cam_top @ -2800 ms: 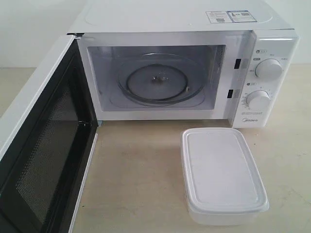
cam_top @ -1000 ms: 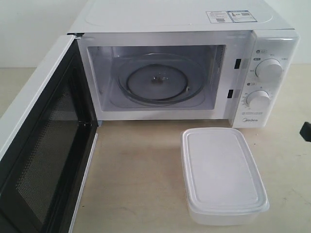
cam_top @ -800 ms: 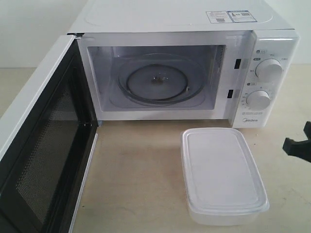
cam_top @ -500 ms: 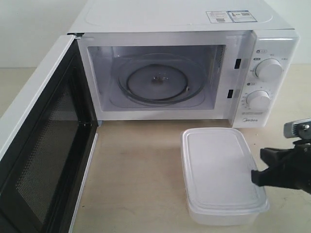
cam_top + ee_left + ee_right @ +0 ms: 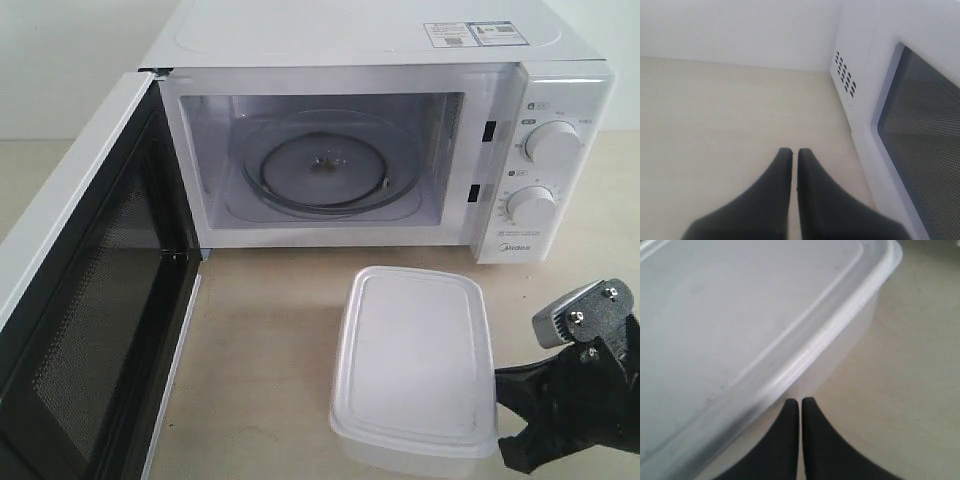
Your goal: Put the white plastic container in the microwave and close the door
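The white plastic container (image 5: 412, 360) sits lidded on the table in front of the microwave (image 5: 560, 90), slightly skewed. The door (image 5: 90, 330) stands wide open to the left with its mesh inner face showing, and the glass turntable (image 5: 325, 165) is bare. My right gripper (image 5: 505, 415) is shut and low at the container's right side. In the right wrist view its tips (image 5: 800, 402) meet the container (image 5: 740, 330) wall just under the lid rim. My left gripper (image 5: 791, 151) is shut over bare table beside the door's outer window (image 5: 922, 150); the exterior view does not show it.
Two round knobs (image 5: 552, 143) (image 5: 531, 206) are on the microwave's right panel. The open door blocks the left side of the table (image 5: 270, 340). A vented microwave side wall (image 5: 846, 75) stands near the left gripper.
My right arm came in from the right edge and reached the container. The container slid left and turned slightly. The microwave and door have not moved.
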